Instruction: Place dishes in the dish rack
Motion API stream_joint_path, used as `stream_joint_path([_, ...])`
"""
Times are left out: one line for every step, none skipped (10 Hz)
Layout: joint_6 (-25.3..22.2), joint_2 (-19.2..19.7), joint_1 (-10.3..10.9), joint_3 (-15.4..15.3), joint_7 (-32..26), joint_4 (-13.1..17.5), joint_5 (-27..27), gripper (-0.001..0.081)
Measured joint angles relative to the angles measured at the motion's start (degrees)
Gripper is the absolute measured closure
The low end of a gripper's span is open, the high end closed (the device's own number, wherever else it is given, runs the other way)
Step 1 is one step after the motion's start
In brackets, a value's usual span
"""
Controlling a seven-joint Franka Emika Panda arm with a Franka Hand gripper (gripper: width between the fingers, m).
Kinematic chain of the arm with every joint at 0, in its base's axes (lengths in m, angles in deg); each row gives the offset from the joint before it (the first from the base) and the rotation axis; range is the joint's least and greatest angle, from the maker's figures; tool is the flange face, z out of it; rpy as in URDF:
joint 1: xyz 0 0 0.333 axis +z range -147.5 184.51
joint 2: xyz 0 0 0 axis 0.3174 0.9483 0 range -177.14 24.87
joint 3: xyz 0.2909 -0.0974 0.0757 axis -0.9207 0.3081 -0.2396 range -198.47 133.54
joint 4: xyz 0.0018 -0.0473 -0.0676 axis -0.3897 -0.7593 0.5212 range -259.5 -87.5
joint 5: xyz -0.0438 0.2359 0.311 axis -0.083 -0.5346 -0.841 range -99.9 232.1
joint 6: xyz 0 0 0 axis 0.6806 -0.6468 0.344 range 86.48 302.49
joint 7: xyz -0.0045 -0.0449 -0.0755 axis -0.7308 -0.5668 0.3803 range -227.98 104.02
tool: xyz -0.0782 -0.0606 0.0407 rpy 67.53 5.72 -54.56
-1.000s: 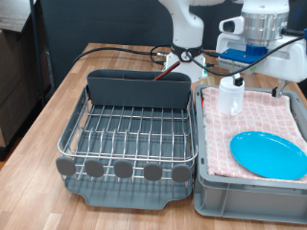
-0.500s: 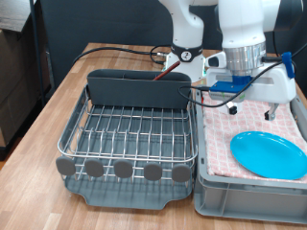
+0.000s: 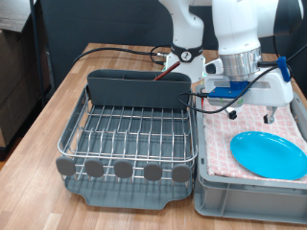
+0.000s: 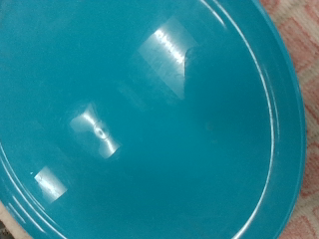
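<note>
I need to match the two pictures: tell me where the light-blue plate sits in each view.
Exterior view: the light-blue plate lies at lower right, on the pink checked cloth in the grey crate.
Wrist view: the plate fills nearly the whole picture.
Shared landmark: the pink checked cloth, showing past the plate's rim.

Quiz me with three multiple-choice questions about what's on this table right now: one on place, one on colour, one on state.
1. Where does the oval light-blue plate lie?
A. in the metal wire dish rack
B. on the pink checked cloth in the grey crate
C. on the wooden table

2. What colour is the rack's caddy?
A. dark grey
B. white
C. red

3. What does the wire rack hold?
A. cups
B. a plate
C. no dishes

Answers: 1 B, the cloth borders it; 2 A, the caddy looks dark grey; 3 C, the rack shows bare wires.
</note>
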Motion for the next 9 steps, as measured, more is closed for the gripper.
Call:
stream_joint_path([0.4, 0.0, 0.0, -0.2, -1.9, -0.3, -2.4, 0.0003])
stream_joint_path([0.9, 0.2, -0.1, -0.7, -4.4, -0.5, -5.7, 0.0003])
stream_joint_path([1.3, 0.4, -0.1, -1.1, -7.1, -0.7, -8.6, 0.0003])
stream_joint_path([1.7, 0.7, -0.1, -1.3, -8.9, -0.8, -10.4, 0.0003])
stream_joint_path([1.9, 1.1, -0.1, -1.4, -10.6, -0.8, -12.2, 0.0003])
stream_joint_path([2.1, 1.5, -0.1, -1.5, -12.5, -0.8, -14.1, 0.0003])
stream_joint_path([2.5, 2.0, -0.1, -1.6, -14.1, -0.8, -15.7, 0.0003])
stream_joint_path([3.2, 2.5, -0.1, -1.6, -15.3, -0.8, -17.1, 0.0003])
stream_joint_path([3.5, 3.0, -0.1, -1.7, -16.8, -0.8, -18.7, 0.0003])
